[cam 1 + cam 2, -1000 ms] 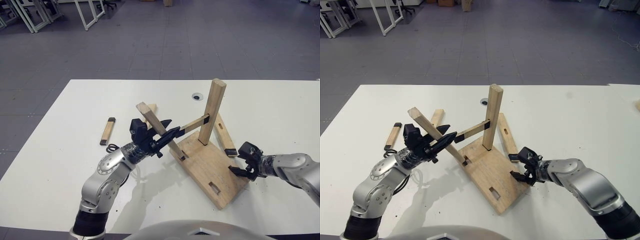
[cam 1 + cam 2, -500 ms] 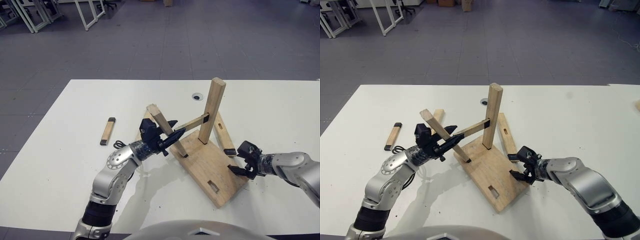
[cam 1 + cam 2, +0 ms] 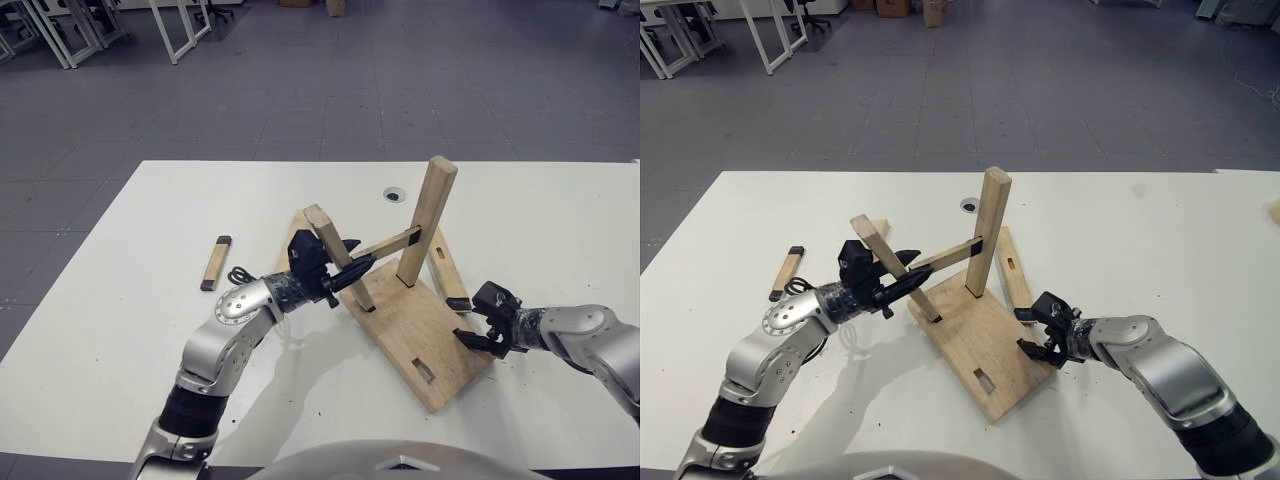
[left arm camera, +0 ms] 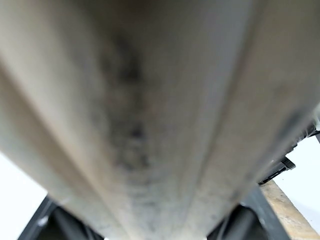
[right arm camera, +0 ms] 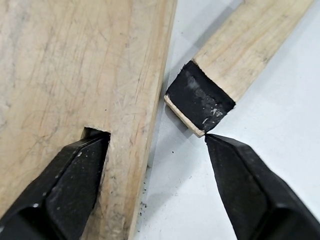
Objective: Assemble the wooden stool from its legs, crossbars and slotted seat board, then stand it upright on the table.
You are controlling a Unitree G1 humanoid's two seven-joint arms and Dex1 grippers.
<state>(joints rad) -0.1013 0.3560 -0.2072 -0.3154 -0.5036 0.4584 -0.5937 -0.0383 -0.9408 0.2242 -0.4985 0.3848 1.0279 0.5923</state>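
The slotted seat board point(image 3: 405, 325) lies flat on the white table. One leg point(image 3: 428, 218) stands upright in it. A second leg point(image 3: 333, 252) leans over the board's left corner, its foot at the slot, and a black-tipped crossbar point(image 3: 388, 243) runs between the two. My left gripper point(image 3: 345, 277) is shut on the leaning leg point(image 4: 150, 110), low on its shaft. At the board's right edge my right gripper point(image 5: 150, 142) is open. One finger point(image 5: 60, 192) rests on the board at a slot, the other finger point(image 5: 250, 190) on the table beside a lying bar's black tip point(image 5: 200, 102).
A short black-tipped bar point(image 3: 214, 262) lies on the table to the left, with a black cable point(image 3: 238, 275) near it. Another long piece point(image 3: 447, 268) lies behind the board on the right, and one point(image 3: 293, 232) behind the leaning leg. A round hole point(image 3: 395, 194) sits farther back.
My left arm has swung the leaning leg to the right and more upright, bringing its top closer to the standing leg. The right gripper has stayed at the board's edge.
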